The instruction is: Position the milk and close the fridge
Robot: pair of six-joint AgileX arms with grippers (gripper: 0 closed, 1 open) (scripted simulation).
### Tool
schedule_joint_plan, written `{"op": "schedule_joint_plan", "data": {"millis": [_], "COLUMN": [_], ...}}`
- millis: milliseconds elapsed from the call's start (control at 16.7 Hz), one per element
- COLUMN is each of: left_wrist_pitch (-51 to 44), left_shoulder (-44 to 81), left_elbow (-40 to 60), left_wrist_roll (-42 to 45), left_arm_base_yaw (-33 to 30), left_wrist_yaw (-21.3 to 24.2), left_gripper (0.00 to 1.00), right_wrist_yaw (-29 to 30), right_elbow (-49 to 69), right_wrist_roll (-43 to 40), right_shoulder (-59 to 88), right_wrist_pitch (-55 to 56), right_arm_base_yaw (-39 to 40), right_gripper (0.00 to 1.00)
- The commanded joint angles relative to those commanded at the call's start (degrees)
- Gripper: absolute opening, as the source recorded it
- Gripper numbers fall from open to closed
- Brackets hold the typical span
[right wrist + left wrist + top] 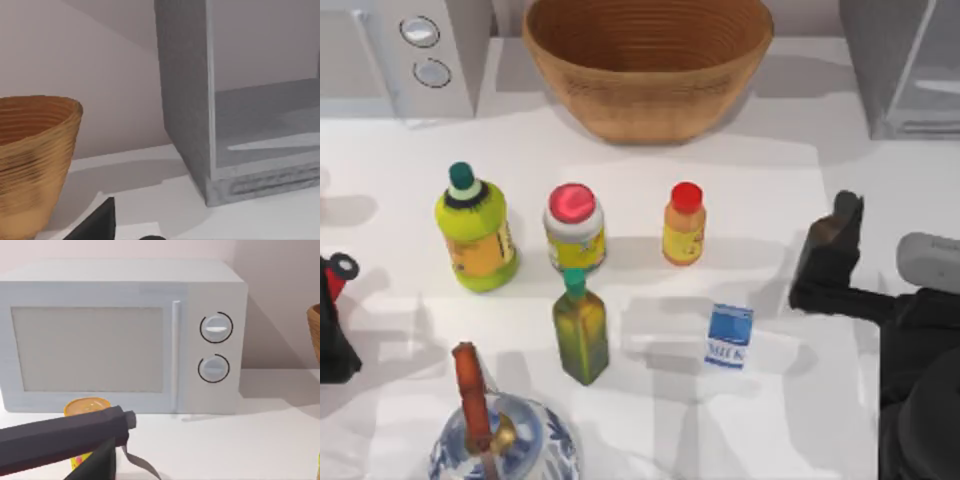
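Top view: right end effector [832, 250] hovers, finger state unclear, milk [730, 336] upright on bench just left of it, ungrasped. Fridge [905, 65] open beyond. Step: reach; next, descend onto carton.

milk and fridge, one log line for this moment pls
milk: upright on table, front right, untouched | fridge: back right, open | right hand: right of milk, not touching | left arm: at left edge
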Motion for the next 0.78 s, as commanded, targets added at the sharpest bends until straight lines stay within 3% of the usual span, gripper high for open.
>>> {"op": "schedule_joint_plan", "data": {"millis": [360,780], "left_wrist_pitch": [0.00,0.00], "left_shoulder": [0.00,0.00], "left_elbow": [0.00,0.00], "left_wrist_roll": [0.00,0.00], "left_arm_base_yaw": [0.00,0.00], "left_wrist_yaw": [0.00,0.00], "left_gripper": [1.00,1.00], "right_wrist_yaw": [11.46,15.94], "right_elbow": [13.86,22.90], "right_wrist_roll": [3.36,5.17], "right_shoulder": [34.77,56.84], "right_wrist_pitch": [14.97,23.84], "right_arm_base_yaw": [7.56,13.93], "right_gripper": [1.00,1.00]}}
